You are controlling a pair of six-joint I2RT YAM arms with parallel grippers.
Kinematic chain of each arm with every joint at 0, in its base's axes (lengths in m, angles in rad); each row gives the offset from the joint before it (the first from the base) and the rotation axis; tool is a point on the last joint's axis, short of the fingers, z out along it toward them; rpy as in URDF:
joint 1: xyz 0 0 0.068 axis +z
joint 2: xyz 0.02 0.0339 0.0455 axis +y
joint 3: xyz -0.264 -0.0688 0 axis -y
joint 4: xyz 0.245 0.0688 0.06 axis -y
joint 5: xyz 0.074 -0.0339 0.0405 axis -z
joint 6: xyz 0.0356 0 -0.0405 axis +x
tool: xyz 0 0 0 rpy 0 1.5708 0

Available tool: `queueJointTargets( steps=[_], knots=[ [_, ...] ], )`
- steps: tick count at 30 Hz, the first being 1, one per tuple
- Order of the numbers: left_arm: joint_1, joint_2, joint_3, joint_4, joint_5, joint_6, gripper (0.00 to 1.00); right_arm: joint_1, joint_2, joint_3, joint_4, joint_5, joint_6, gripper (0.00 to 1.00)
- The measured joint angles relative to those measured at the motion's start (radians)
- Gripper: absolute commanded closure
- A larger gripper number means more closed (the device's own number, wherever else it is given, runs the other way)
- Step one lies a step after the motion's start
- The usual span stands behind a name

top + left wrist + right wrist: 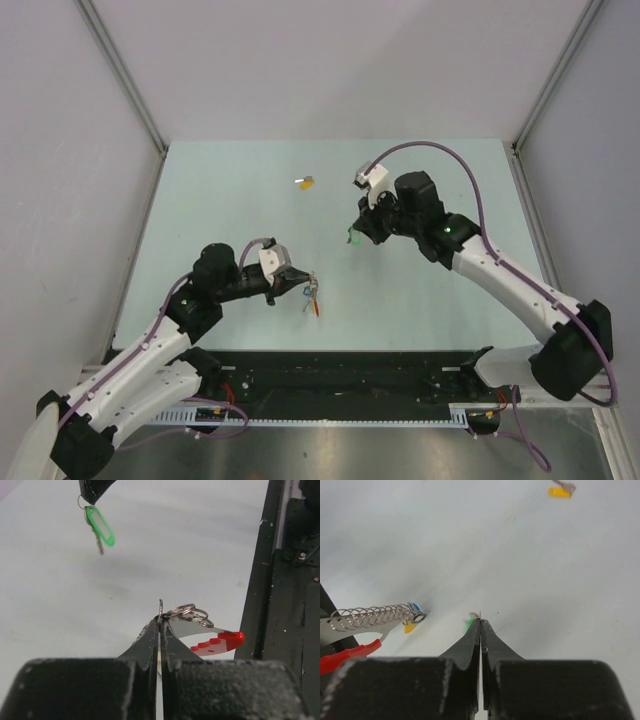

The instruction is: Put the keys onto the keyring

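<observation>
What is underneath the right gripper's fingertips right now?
The small green-headed silver key dangles from the shut right gripper, above the pale table. In the right wrist view the gripper covers nearly all of it.

Green-headed key (100, 525) aloft; yellow-headed key (305, 182) flat, far centre; keyring (222, 641) perhaps aloft, nearer.

Loose key (305, 182) directly behind keyring (313, 292)
</observation>
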Motion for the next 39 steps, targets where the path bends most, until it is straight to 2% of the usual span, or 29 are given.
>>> queueJointTargets(
  steps=[5, 13, 18, 27, 39],
  knots=[
    [0.002, 0.019, 0.004, 0.084, 0.097, 0.016, 1.0, 0.026, -0.151, -0.074, 0.044, -0.026, -0.079, 1.0],
    [0.012, 0.14, 0.045, 0.179, 0.235, 0.044, 1.0, 0.069, -0.344, -0.227, 0.097, -0.071, -0.147, 1.0],
    [0.017, 0.174, 0.045, 0.208, 0.27, 0.031, 1.0, 0.121, -0.45, -0.32, 0.175, -0.105, -0.179, 1.0],
    [0.017, 0.176, -0.039, 0.272, 0.287, -0.074, 1.0, 0.195, -0.46, -0.448, 0.285, -0.158, -0.183, 1.0],
    [0.017, 0.169, -0.048, 0.222, 0.317, -0.045, 1.0, 0.224, -0.442, -0.481, 0.353, -0.27, -0.181, 1.0]
  ],
)
